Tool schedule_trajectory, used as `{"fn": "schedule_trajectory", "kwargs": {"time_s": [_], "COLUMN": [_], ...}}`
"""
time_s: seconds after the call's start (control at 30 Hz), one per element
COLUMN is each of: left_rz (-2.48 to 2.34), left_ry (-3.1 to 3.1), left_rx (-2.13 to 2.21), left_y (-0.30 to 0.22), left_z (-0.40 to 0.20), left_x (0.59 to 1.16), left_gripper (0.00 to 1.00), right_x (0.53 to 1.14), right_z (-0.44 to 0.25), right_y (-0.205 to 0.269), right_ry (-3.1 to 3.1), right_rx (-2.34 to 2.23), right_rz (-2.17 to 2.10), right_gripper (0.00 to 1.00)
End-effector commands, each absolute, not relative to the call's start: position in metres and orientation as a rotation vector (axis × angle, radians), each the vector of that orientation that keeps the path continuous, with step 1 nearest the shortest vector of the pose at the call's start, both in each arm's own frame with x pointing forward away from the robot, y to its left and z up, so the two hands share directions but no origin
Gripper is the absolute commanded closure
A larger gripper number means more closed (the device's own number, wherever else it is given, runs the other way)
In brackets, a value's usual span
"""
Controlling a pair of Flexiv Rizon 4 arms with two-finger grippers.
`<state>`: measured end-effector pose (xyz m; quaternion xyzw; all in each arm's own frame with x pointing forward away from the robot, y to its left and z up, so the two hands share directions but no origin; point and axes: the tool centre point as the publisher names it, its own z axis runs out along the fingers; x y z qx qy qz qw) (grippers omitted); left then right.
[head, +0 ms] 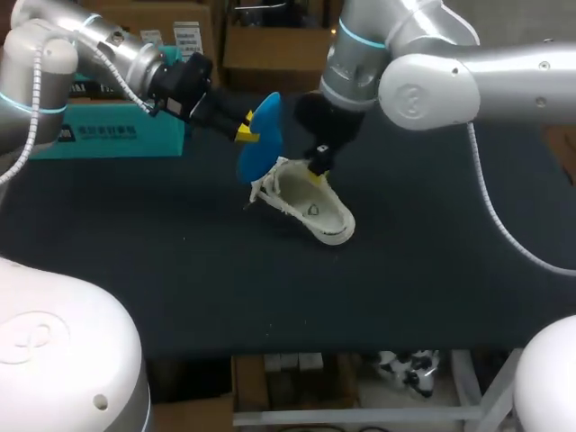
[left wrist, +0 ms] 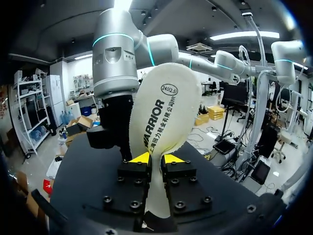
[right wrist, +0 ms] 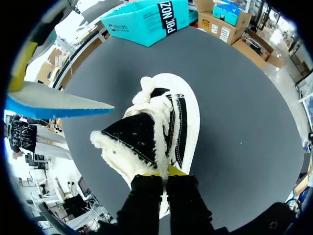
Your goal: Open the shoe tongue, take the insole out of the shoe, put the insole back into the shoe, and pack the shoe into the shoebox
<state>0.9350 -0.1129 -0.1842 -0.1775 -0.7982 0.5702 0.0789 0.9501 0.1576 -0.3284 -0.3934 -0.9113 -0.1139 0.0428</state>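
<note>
A white and black fleece-lined shoe (head: 315,211) lies on the dark table, its laces toward the left. My right gripper (head: 317,171) comes down on it from behind. In the right wrist view the right gripper (right wrist: 162,171) is shut on the fleecy rim of the shoe's opening. My left gripper (head: 243,128) holds the insole (head: 261,135) in the air, up and left of the shoe, blue underside showing. In the left wrist view the left gripper (left wrist: 156,158) is shut on the insole (left wrist: 164,115), cream side facing. The insole's blue edge (right wrist: 49,105) hangs beside the shoe (right wrist: 188,112).
A teal shoebox (head: 117,130) stands at the table's back left, behind my left arm; the right wrist view shows the same shoebox (right wrist: 146,19) beyond the shoe. The dark table (head: 180,270) stretches toward the front edge.
</note>
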Motion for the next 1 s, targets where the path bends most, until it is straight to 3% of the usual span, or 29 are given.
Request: {"fn": "schedule_trajectory", "kwargs": {"time_s": [0.03,0.53,0.9,0.93,1.0], "left_rz": [1.554,1.535,1.533,1.534,1.534], "left_ry": [-2.174,-2.026,-1.994,-1.986,-1.982], "left_rx": [-0.752,-0.946,-0.987,-0.993,-1.002], "left_y": [-0.117,-0.118,-0.12,-0.12,-0.12], "left_z": [-0.184,-0.172,-0.172,-0.173,-0.173], "left_x": [0.952,0.968,0.97,0.97,0.968], "left_gripper": [1.0,1.0,1.0,1.0,1.0], "right_x": [0.936,0.907,0.909,0.909,0.91], "right_z": [-0.328,-0.337,-0.345,-0.344,-0.343], "right_y": [0.155,0.175,0.169,0.169,0.168], "right_ry": [-2.759,-2.523,-2.478,-2.473,-2.47], "right_rx": [-1.342,-1.746,-1.796,-1.799,-1.807], "right_rz": [-0.56,-0.707,-0.73,-0.722,-0.716], "right_gripper": [1.0,1.0,1.0,0.73,0.0]}}
